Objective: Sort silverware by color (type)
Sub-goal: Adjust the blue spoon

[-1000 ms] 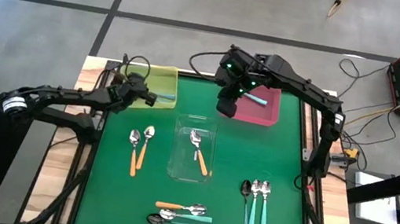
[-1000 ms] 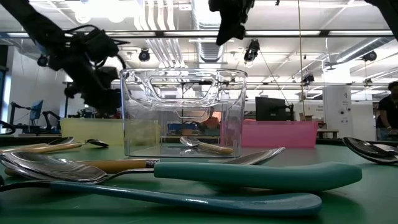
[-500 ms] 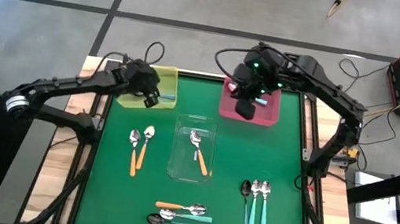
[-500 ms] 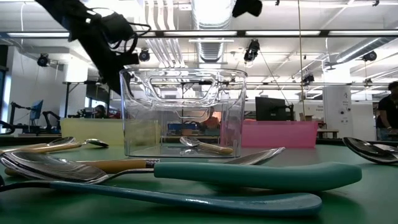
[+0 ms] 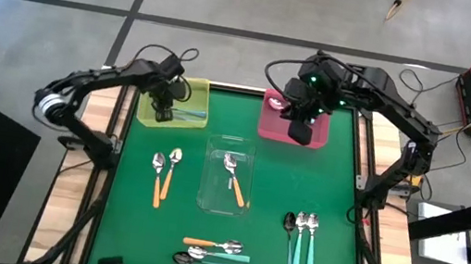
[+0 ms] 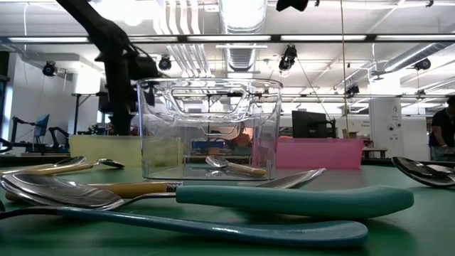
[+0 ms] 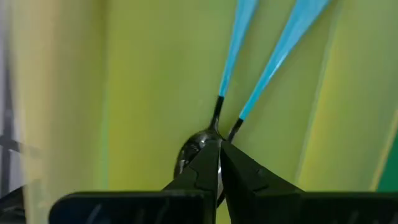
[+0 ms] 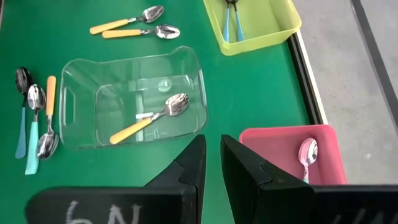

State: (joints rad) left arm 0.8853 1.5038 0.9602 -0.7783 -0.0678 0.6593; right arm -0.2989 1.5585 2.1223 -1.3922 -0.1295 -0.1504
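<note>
Left gripper (image 7: pixel 219 163) shut over yellow tray (image 5: pixel 192 95)

Green table (image 5: pixel 338 194) — yellow tray (image 5: pixel 193 89), pink tray (image 5: pixel 269 128), clear tray (image 5: pixel 207 198), scattered spoons (image 5: pixel 299 242).

Bright ceiling strip lights (image 6: pixel 234 37) lit the worktop (image 5: pixel 281 204) evenly, while the nearest spoons (image 6: pixel 213 203) blurred at table level.

High view: table seen from above at a slant
Low view: taken level across the mat
Wrist views: left pressed close, right farther; yellow tray (image 8: pixel 258 28) shared
</note>
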